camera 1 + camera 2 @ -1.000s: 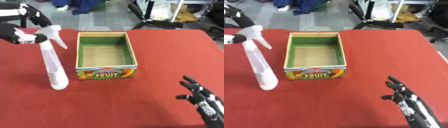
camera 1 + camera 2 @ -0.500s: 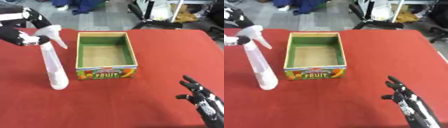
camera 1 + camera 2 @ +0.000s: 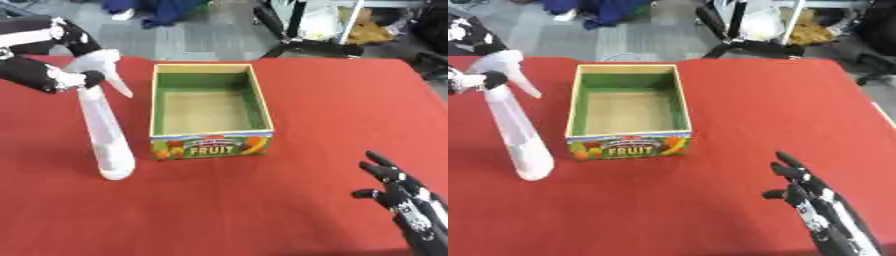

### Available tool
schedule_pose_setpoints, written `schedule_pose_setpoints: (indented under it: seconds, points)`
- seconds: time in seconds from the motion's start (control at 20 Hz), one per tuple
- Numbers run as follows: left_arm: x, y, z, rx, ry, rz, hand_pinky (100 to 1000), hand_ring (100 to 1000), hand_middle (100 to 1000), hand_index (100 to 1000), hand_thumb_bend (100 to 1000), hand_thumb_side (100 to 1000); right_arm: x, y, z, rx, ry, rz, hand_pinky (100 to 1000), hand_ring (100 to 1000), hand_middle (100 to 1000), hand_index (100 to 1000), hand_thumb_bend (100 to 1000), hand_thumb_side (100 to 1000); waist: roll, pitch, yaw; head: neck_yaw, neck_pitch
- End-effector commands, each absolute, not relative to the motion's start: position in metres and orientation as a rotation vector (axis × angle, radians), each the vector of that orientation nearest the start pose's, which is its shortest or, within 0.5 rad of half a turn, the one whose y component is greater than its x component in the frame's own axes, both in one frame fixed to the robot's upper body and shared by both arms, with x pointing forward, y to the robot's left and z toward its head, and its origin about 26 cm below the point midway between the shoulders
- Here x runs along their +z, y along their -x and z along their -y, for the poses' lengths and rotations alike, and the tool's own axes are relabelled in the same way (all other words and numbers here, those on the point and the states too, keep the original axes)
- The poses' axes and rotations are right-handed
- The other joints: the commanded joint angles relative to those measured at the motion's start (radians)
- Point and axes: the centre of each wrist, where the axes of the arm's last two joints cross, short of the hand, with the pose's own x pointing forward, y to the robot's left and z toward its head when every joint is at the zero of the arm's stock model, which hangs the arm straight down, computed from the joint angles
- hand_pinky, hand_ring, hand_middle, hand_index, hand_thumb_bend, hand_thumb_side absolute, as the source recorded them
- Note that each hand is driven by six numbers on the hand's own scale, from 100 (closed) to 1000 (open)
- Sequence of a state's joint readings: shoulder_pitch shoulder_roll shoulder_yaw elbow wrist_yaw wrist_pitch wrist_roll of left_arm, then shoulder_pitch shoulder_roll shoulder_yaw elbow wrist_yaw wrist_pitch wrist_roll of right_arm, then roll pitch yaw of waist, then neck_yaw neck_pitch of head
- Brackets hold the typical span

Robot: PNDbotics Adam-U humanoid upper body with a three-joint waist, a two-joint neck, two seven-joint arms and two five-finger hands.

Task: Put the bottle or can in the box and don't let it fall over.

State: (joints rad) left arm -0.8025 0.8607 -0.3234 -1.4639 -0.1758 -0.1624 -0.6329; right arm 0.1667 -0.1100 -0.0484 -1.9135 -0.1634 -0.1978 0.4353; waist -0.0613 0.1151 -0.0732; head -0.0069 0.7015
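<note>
White spray bottle (image 3: 105,130) beside box (image 3: 209,107)

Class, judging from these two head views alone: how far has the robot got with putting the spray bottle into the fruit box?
Done: nothing; the box holds nothing. In hand: the left hand is at the nozzle of the white spray bottle, which stands upright on the red table left of the box. The right hand rests open, lower right. Left: lifting the bottle and setting it upright in the box.

Box (image 3: 211,115) sitting mid-bench (image 3: 332,110), nearer far edge. Spray bottle (image 3: 102,127) standing just left of it. Left hand (image 3: 44,75) reaching at bottle's top; right hand (image 3: 404,200) resting near right front corner.
</note>
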Motion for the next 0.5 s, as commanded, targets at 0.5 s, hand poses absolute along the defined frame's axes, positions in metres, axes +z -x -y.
schedule_pose_setpoints:
  seconds: [0.5]
  points:
    - [0.3025, -0.3886, -0.3157, -1.693, -0.498, 1.642, 582, 504, 375, 612, 100, 396, 0.0503, -0.2313, 0.2851, 0.369, -0.252, 1.949, 703, 1000, 1000, 797, 100, 578, 0.006, -0.01, 0.003, 0.004, 0.001]
